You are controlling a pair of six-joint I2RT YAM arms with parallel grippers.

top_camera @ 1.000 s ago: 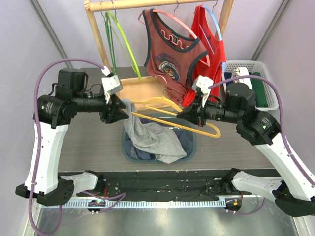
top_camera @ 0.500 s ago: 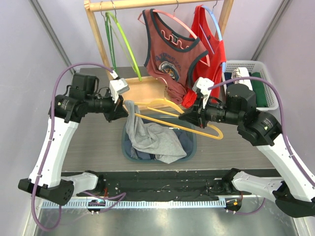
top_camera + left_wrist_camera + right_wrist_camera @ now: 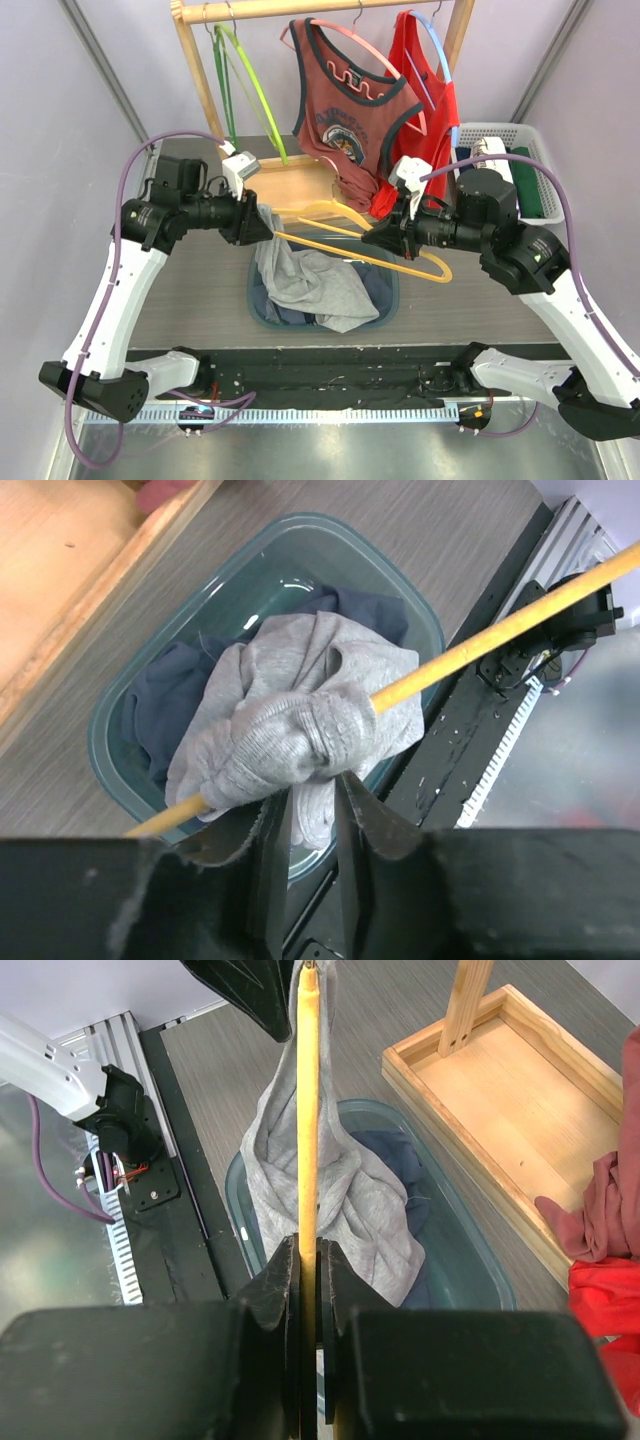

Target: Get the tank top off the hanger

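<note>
A grey tank top [image 3: 300,280] hangs bunched over the left end of a yellow hanger [image 3: 380,258] and trails down into a teal bin [image 3: 392,300]. My right gripper [image 3: 368,236] is shut on the hanger's bar [image 3: 308,1110], seen at its jaws [image 3: 309,1245]. My left gripper [image 3: 262,226] sits at the hanger's left end. In the left wrist view its jaws [image 3: 312,785] stand a little apart, just below the wad of tank top [image 3: 300,735] wrapped round the bar [image 3: 480,640]. No cloth is pinched between them.
A wooden rack [image 3: 200,80] with a tray base [image 3: 290,185] stands behind. On it hang a maroon top [image 3: 345,110], a red top [image 3: 425,90] and green hangers [image 3: 235,80]. A white basket [image 3: 530,175] is at the right. Dark blue cloth [image 3: 150,705] lies in the bin.
My left arm has moved right, up to the hanger's left end and the tank top. The right gripper and hanger have stayed almost still.
</note>
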